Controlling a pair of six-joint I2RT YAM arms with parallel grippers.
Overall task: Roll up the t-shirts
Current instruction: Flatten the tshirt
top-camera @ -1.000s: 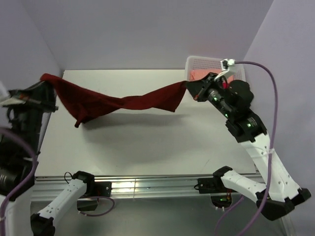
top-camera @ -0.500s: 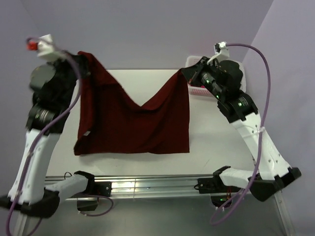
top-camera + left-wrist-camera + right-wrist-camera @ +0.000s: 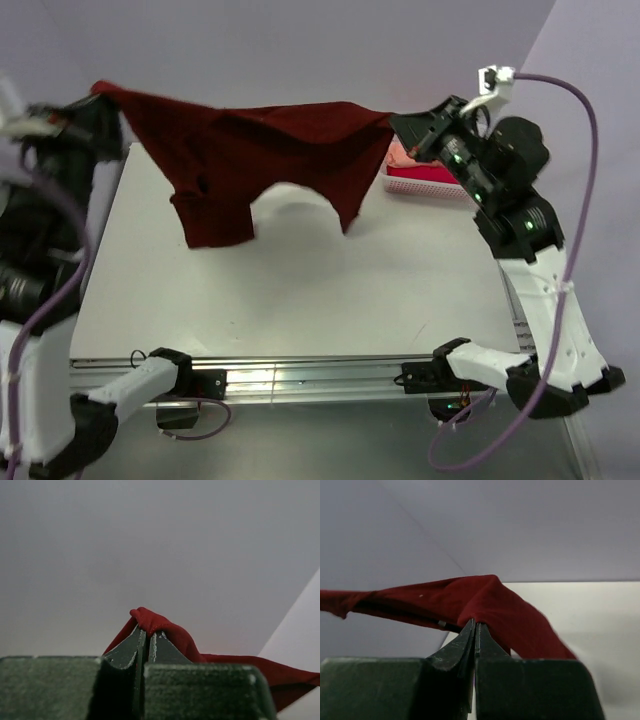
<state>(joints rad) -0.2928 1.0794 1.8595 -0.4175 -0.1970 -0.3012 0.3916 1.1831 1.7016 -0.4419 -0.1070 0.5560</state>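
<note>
My left claw point(image 3: 147, 632) is clenched on a bunched corner of the maroon t-shirt point(image 3: 270, 150), and a fold of cloth bulges out over the fingertips. My right claw point(image 3: 474, 625) is pinched tight on the opposite corner, with the fabric draped over both fingers. Between them the shirt is stretched in the air above the far part of the table point(image 3: 300, 290). Its top edge runs almost straight from left to right. One flap hangs down on the left and a narrower point hangs near the middle; whether either brushes the surface I cannot tell.

The table is plain white and matte, and a metal rail point(image 3: 300, 375) runs along its near edge by my bases. Pale lilac walls point(image 3: 300, 50) close in the far side and both flanks. At the far right corner, just beyond my right claw, stands a white basket point(image 3: 425, 178) with peach cloth point(image 3: 400, 155) inside.
</note>
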